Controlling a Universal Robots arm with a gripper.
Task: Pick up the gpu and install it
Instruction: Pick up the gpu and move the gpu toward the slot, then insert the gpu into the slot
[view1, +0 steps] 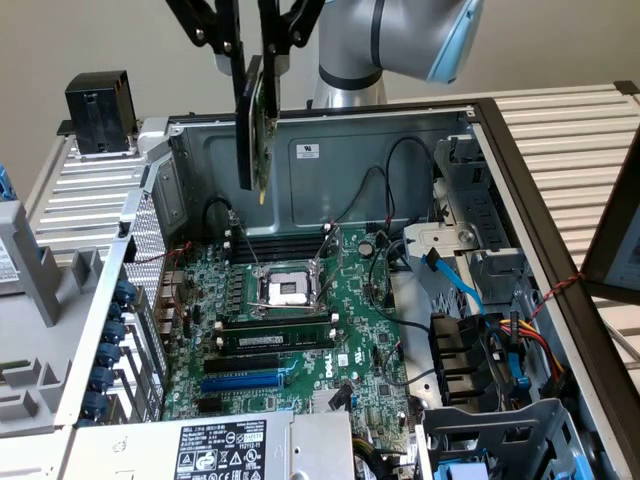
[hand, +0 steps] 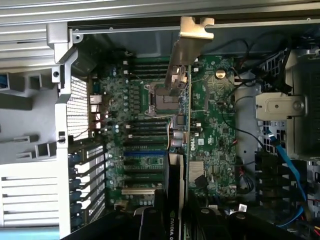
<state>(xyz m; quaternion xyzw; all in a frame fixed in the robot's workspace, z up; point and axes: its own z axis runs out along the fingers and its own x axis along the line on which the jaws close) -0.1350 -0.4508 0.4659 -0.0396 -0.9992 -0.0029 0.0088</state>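
Gripper (view1: 255, 62) with gpu (view1: 262, 140) above motherboard (view1: 300, 330), cables (view1: 455, 282)

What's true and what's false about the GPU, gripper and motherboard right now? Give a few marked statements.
1. The gripper is clamped on the gpu. True.
2. The gpu is seated in the blue expansion slot. False: it hangs on edge above the open case, and that slot on the motherboard is empty.
3. A cooler covers the CPU socket. False: the socket is bare, with its metal frame exposed.
4. A blue data cable runs beside the motherboard on the exterior view's right. True.
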